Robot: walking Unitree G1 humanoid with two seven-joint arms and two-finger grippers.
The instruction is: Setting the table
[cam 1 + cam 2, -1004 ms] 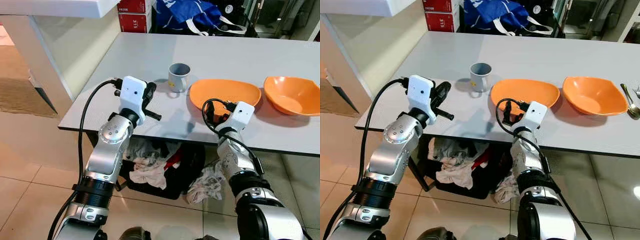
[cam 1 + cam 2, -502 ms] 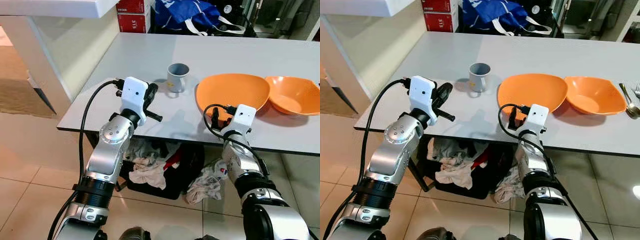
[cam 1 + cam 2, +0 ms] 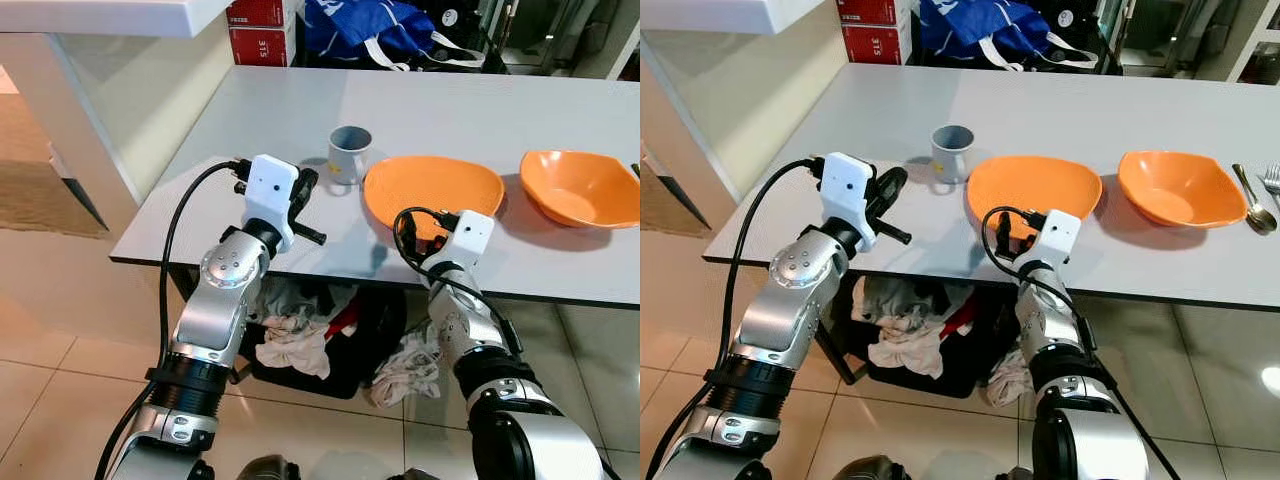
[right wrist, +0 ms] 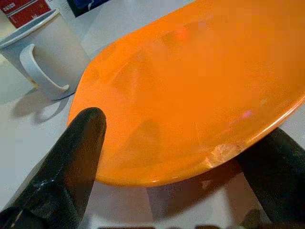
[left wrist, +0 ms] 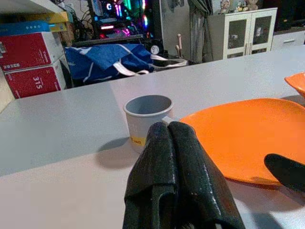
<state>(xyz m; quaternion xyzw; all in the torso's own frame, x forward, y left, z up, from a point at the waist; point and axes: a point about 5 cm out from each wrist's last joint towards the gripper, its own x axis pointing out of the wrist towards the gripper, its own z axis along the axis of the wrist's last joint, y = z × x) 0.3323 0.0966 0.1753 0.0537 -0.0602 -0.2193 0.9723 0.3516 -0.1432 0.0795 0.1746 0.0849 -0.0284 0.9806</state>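
A grey table (image 3: 270, 110) crosses the upper half of the left eye view. On it, centre frame, stands a grey mug (image 3: 350, 152); just to its right lies a wide orange plate (image 3: 433, 190), and at the right edge, close beside the plate, sits an orange bowl (image 3: 580, 186). In the right eye view, cutlery (image 3: 1252, 200) lies at the far right edge of the table, beside the bowl.

The left gripper (image 3: 300, 205) is raised over the near edge of the table, left of centre, short of the mug. In the left wrist view its two black fingers (image 5: 178, 176) are pressed together with nothing between them, the mug (image 5: 145, 121) and the plate (image 5: 248, 136) beyond them.

The right gripper (image 3: 425, 228) is at the near rim of the plate, lower centre of the frame. In the right wrist view its fingers (image 4: 71, 162) are spread wide, one at each side of the plate's edge (image 4: 190, 105); whether they touch the rim cannot be told.

Below the table, crumpled cloths (image 3: 295, 335) lie in and around a dark bin on the tiled floor (image 3: 60, 380). Behind the table, at the top of the frame, are a blue bag (image 3: 370, 28) and red boxes (image 3: 262, 30).
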